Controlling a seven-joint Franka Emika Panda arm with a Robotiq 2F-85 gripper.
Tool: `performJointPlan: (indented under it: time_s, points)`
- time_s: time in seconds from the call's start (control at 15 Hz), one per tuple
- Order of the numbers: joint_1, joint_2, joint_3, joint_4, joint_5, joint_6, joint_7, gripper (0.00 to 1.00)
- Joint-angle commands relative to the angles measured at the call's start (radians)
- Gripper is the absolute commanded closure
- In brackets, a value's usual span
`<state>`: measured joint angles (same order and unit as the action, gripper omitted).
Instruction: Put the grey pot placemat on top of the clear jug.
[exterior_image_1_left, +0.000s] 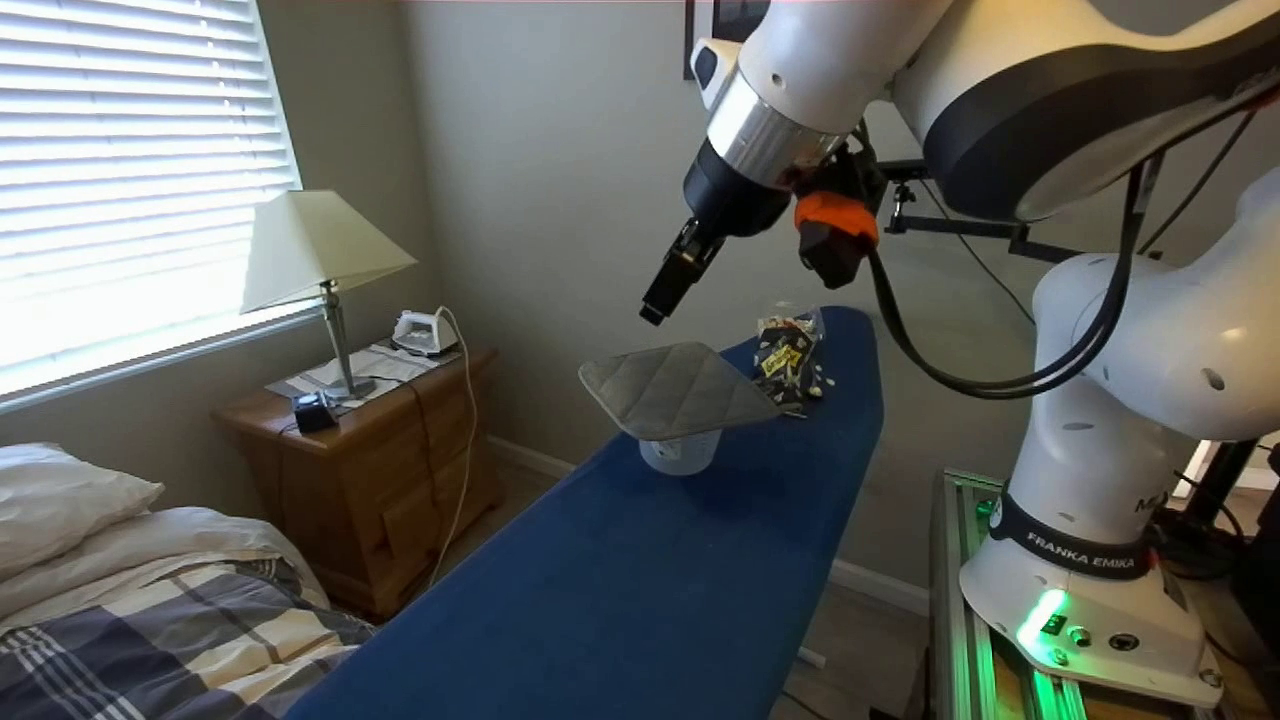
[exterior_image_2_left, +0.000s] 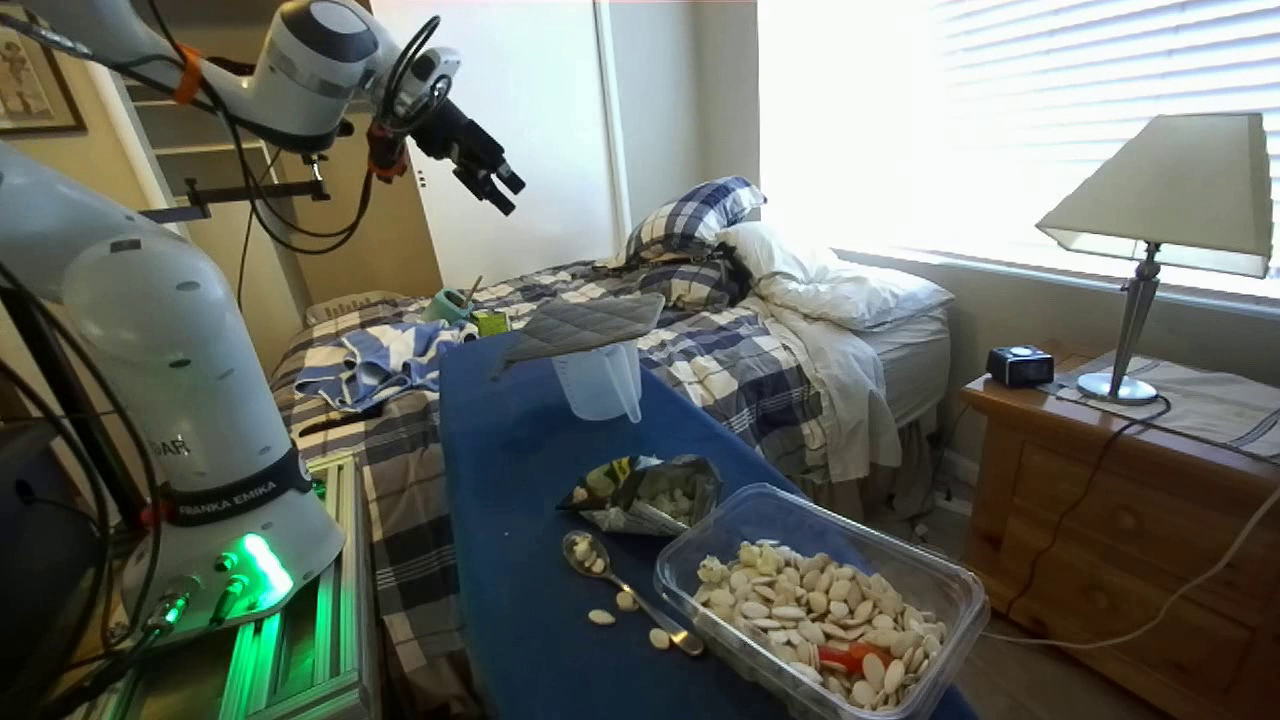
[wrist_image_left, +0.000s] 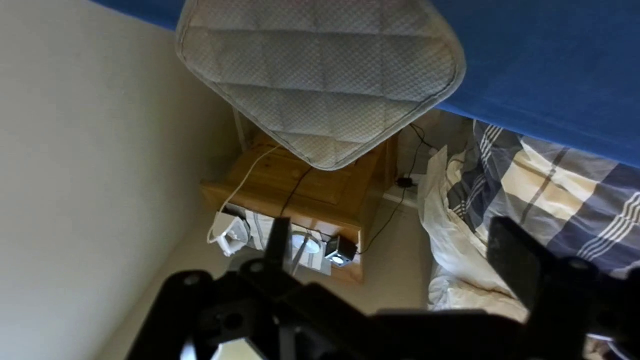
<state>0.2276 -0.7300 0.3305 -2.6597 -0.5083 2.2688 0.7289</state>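
I have the gripper (exterior_image_2_left: 513, 197) higher than the grey pot placemat (exterior_image_1_left: 680, 390) and apart from it, jaws spread. The placemat rests on the clear jug (exterior_image_2_left: 597, 385), edges overhanging. The jug stands on the blue board (exterior_image_1_left: 600, 600), closer to the edge facing the nightstand (exterior_image_1_left: 365, 520). The placemat conceals the jug's rim; the wrist view crops part of the placemat.

In both exterior views, the black band (exterior_image_1_left: 1080, 545) around the robot (exterior_image_1_left: 1170, 340) reads "FRANKA EMIKA". Just above it, in an exterior view, the letters (exterior_image_2_left: 172, 447) "AR" show. Yellow print (exterior_image_1_left: 783, 358) on the bag (exterior_image_1_left: 785, 382) is unreadable.
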Motion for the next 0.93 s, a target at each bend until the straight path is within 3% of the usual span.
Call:
performJointPlan:
  time_s: [0.0,0.33,0.87]
  points:
    - [-0.067,-0.112,0.054,-0.060,0.094,-0.043,0.099,0.00]
    - [-0.107,-0.160,0.097,-0.093,0.122,-0.112,0.197,0.00]
    - [-0.110,-0.119,0.097,-0.069,0.104,-0.097,0.159,0.00]
